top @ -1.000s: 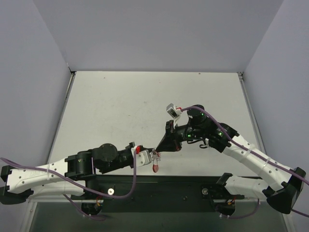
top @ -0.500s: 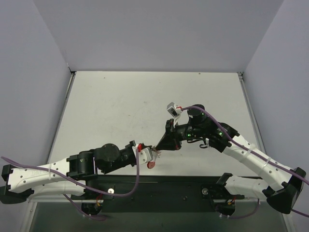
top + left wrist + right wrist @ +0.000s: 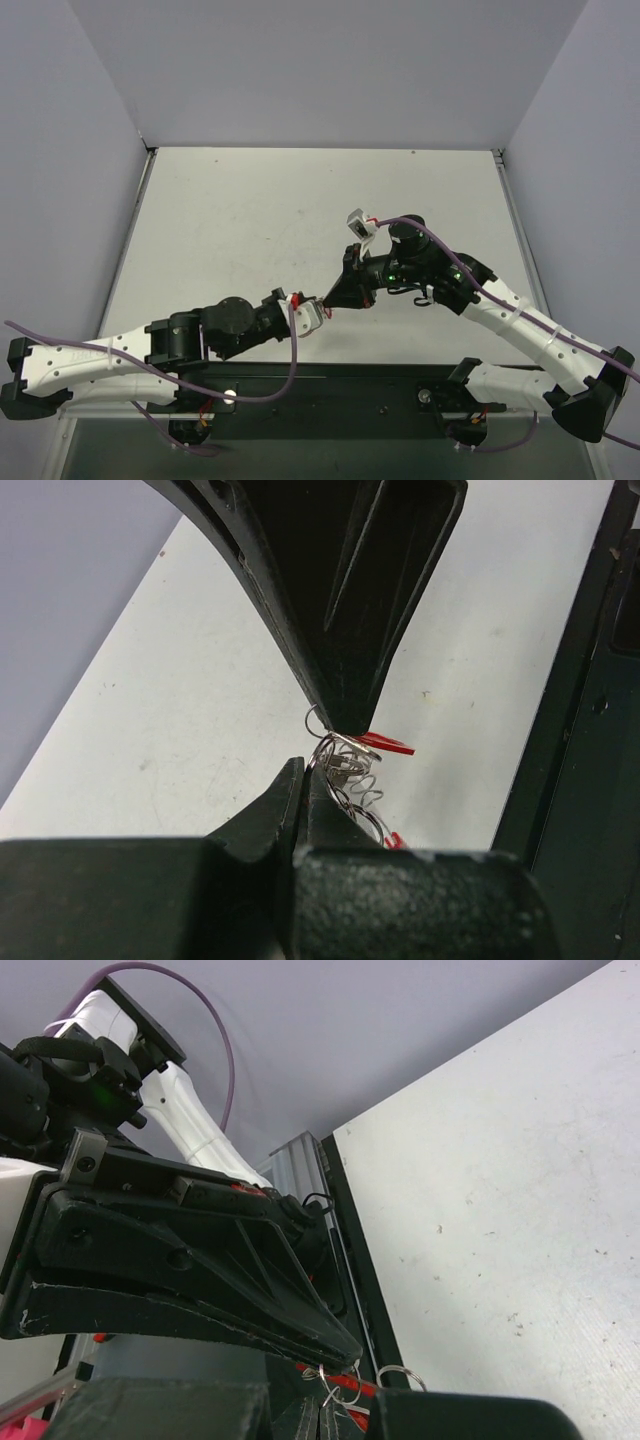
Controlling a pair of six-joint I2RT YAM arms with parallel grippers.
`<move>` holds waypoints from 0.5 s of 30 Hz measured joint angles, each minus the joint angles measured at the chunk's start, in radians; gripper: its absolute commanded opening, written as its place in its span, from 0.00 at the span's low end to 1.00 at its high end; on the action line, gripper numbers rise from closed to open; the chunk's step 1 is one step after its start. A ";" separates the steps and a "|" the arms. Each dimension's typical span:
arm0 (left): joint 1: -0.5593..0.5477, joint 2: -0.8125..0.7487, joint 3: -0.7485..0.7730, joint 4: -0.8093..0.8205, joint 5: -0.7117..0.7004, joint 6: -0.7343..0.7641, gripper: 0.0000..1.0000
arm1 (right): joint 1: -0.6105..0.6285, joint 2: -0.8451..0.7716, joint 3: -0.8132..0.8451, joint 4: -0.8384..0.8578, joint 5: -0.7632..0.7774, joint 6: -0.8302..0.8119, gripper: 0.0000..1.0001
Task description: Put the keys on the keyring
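The white table [image 3: 250, 220] is taking up most of the top view, with grey walls standing round its left, far and right sides and a black rail [image 3: 330, 385] running along the near edge. The left arm [image 3: 120, 355] is reaching in from the near left and the right arm [image 3: 500, 310] is bending in from the near right. The two are meeting tip to tip a bit near of the table's middle.

The left gripper [image 3: 317, 310] is pointing right and slightly far, with its fingers pressed together so only a thin seam is showing in its own wrist view. It's pinching the wire rings of the keyring [image 3: 340, 755] right at its tips. The right gripper [image 3: 329, 300] is coming at it from the opposite side. Its fingers are pressed together too, and in the right wrist view a ring is poking out from between them, so it's nipping the same bunch.

So the keyring is hanging off the table, strung between the two sets of tips, with the silver loops bunching up in the small space between them. From above it's pretty much hiding behind the grippers.

A flat red sliver [image 3: 385, 743] is sticking out just right of the right gripper's tip, touching the rings. I can't tell whether that's the key or an edge of the clip. Another red bit [image 3: 392, 838] is peeking out lower down, half hidden by the left fingers
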 measured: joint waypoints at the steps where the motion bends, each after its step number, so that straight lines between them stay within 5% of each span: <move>1: 0.000 0.004 0.000 0.002 -0.006 -0.001 0.00 | 0.000 0.000 0.000 0.000 0.004 0.002 0.00; 15: -0.002 0.058 0.013 0.018 -0.068 -0.012 0.00 | -0.001 0.000 0.000 0.007 0.040 0.021 0.00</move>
